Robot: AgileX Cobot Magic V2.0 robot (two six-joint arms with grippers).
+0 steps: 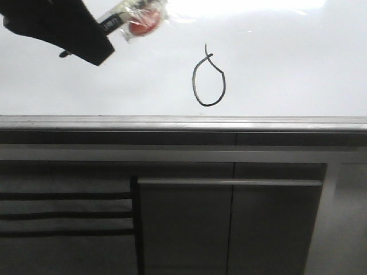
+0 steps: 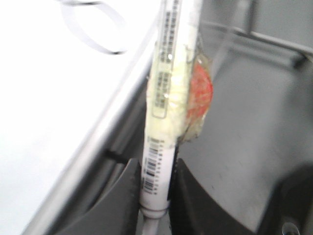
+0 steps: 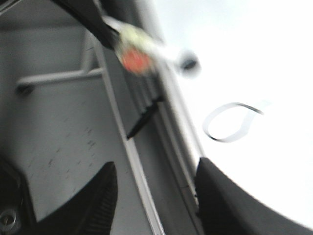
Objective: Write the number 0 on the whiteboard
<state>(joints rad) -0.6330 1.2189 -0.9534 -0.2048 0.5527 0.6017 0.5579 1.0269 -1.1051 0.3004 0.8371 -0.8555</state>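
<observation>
The number 0 (image 1: 209,80), a thin black oval with a short crossed tail at its top, stands on the glossy whiteboard (image 1: 287,63). It also shows in the left wrist view (image 2: 93,29) and the right wrist view (image 3: 230,122). My left gripper (image 2: 155,188) is shut on a white marker (image 2: 166,98) wrapped in yellowish tape with a red patch. In the front view the left gripper (image 1: 106,40) holds the marker (image 1: 137,20) at the upper left, away from the 0. My right gripper (image 3: 156,181) is open and empty, out of the front view.
A grey metal edge strip (image 1: 183,123) runs along the whiteboard's lower side. Below it are dark grey cabinet panels (image 1: 229,229) with a long bar handle (image 1: 229,182) and slotted vents (image 1: 63,215) at the left.
</observation>
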